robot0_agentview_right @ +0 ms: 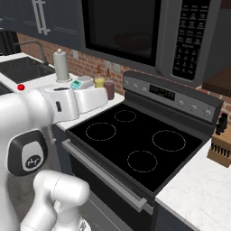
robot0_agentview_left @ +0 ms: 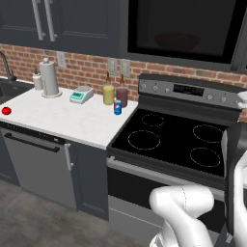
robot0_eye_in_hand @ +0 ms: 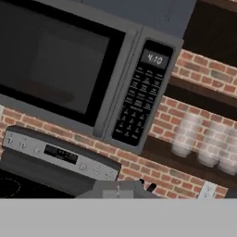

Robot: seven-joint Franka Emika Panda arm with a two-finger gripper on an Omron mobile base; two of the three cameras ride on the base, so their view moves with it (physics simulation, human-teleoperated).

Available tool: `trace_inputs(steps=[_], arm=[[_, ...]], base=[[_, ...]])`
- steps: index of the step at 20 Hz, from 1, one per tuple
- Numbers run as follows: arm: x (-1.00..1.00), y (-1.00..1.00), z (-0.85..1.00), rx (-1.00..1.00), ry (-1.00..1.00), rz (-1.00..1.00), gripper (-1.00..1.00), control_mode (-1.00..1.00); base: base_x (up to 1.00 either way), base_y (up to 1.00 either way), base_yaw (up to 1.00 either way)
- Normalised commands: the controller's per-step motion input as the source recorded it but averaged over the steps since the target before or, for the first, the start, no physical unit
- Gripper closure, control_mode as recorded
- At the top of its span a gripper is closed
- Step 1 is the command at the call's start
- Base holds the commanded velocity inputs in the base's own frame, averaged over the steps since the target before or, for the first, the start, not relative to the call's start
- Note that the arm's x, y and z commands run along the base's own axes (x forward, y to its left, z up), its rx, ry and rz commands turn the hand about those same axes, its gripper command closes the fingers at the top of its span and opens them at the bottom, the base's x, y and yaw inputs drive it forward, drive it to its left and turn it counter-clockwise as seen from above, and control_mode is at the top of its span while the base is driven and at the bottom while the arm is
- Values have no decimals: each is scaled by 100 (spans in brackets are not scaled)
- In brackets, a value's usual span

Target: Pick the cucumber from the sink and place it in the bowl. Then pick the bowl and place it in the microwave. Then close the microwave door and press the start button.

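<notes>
With the claw closed on nothing and the microwave door (robot0_eye_in_hand: 51, 65) shut, the microwave (robot0_eye_in_hand: 92, 74) keypad (robot0_eye_in_hand: 141, 99) is being faced ahead of the claw; the start button risks being missed, neighbouring keys being tightly packed and labels too blurred to read.

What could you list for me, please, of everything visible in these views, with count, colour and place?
microwave: one, dark grey, above the stove, door shut, display lit
bowl: one, reddish-brown, dimly seen behind the door glass
stove: one, black, four rings
tomato: one, red, counter's left edge
sink: one, black, far left
paper towel roll: one, white, by the wall
scale: one, teal and grey, mid counter
bottles: two, yellow and brown, beside the stove
can: one, blue, before the bottles
knife block: one, wooden, right counter
glasses: three, clear, shelf right of microwave
arm: one, white
</notes>
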Motion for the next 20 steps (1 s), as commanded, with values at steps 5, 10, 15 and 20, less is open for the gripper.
trace_inputs(steps=[5,10,15,20], arm=[[48,-9,-7,-1,18,-4,100,-100],[39,-14,-4,0,6,-1,100,-100],[25,-19,0,3,0,0,100,-100],[26,-2,5,8,-1,0,100,-100]], base=[[0,0,0],[0,0,0],[0,0,0],[0,0,0]])
